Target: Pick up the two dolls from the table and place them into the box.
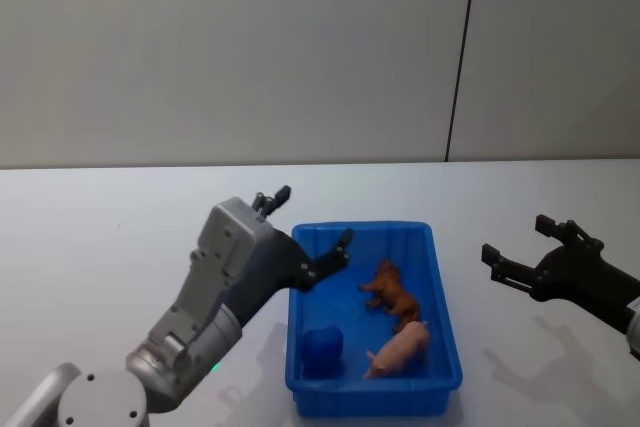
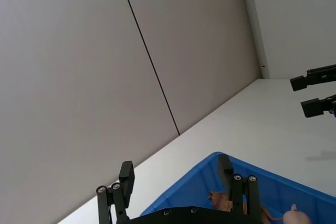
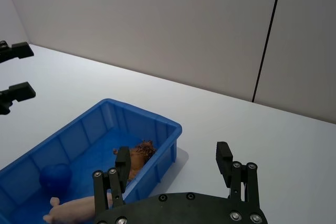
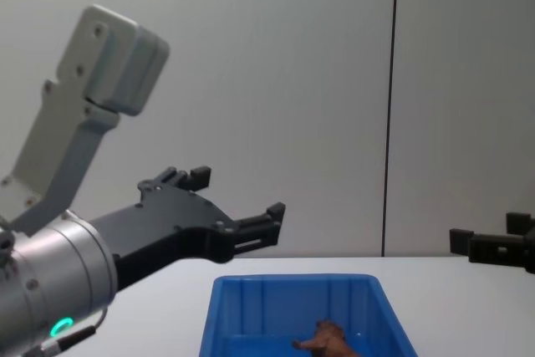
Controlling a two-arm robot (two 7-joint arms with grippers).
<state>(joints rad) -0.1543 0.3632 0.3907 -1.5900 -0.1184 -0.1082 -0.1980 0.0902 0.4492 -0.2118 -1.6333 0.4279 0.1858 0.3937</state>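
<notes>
— Where was the left hand (image 1: pixel 312 226), and how did it stand?

— It hung in the air over the left rim of the box (image 1: pixel 445 337), near the far left corner, with its fingers spread wide and nothing between them. In the chest view the left hand (image 4: pixel 238 200) reached forward above the box (image 4: pixel 251 311), well clear of the rim. Its own wrist camera showed both fingertips (image 2: pixel 126 174) apart, with the blue wall of the box (image 2: pixel 194 187) below them.

— And the right hand?

— The right hand (image 1: pixel 528 242) was out to the right of the box, apart from it, above the bare white table (image 1: pixel 100 237). Its fingers were also spread wide and empty. The chest view caught it at the right edge (image 4: pixel 493 244), raised off the table.

— Where were the two dolls?

— Both lay inside the box. The reddish-brown doll (image 1: pixel 392 293) was near the middle of the floor, toward the right wall. The pinkish doll (image 1: pixel 400 348) lay just nearer the robot, close beside the brown one; whether they touched I could not tell. From the right wrist view the reddish-brown doll (image 3: pixel 137 156) and the pinkish doll (image 3: pixel 79 208) were partly hidden by that hand's finger.

— Anything else in there?

— A dark blue rounded object (image 1: pixel 322 349) sat in the near left part of the box, apart from the dolls.
</notes>
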